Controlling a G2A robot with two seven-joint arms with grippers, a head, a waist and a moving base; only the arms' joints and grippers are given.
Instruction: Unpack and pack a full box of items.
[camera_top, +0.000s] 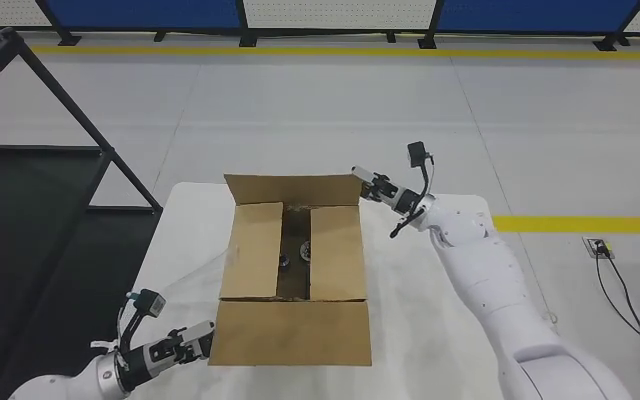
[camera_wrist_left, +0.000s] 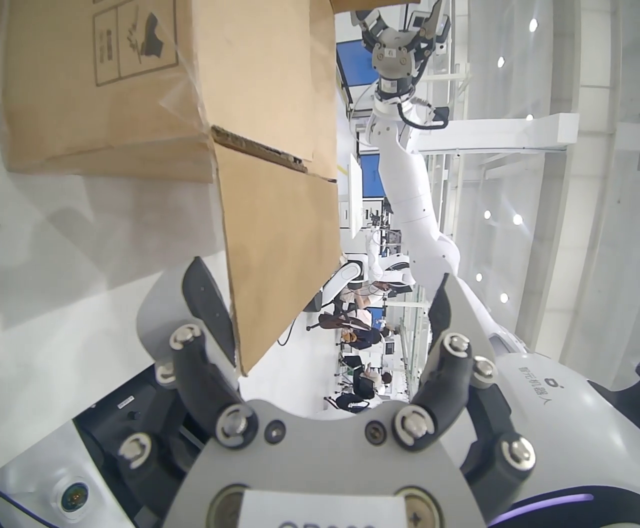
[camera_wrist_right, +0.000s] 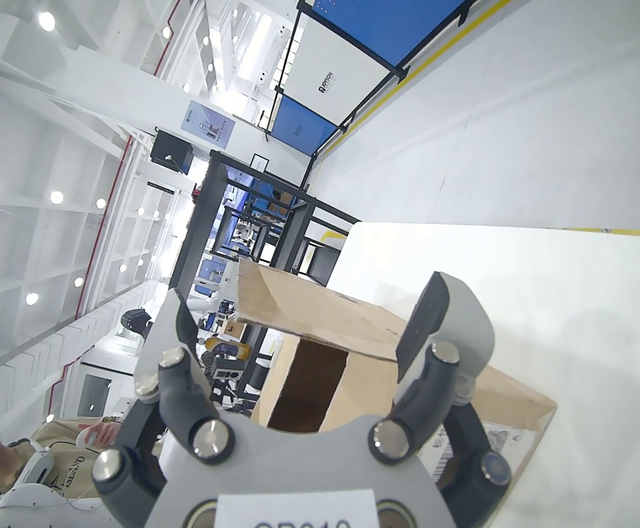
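In the top view, the cardboard box (camera_top: 338, 255) sat mid-way across the white table (camera_top: 420, 330). Its two side flaps (camera_top: 252, 250) leaned in over the opening, and dark items (camera_top: 296, 256) showed in the slot between them. The far flap (camera_top: 290, 188) and the near flap (camera_top: 290, 333) lay spread outward, their long edges running across the table. The right gripper (camera_top: 372, 184) was at the far flap's right corner, and the left gripper (camera_top: 205, 341) was at the near flap's left corner. Each arm was clearly the nearer one to its own flap.

In the left wrist view, the jaws stood wide apart. The near flap's corner reached in between them, just beside one finger (camera_wrist_left: 207, 305), and was not clamped.

In the right wrist view, the jaws were likewise spread. The far flap's edge ran across the gap and ended close against a finger. I could not tell whether they touched. Any grasp would likely turn on each flap lying edge-on between the fingers.
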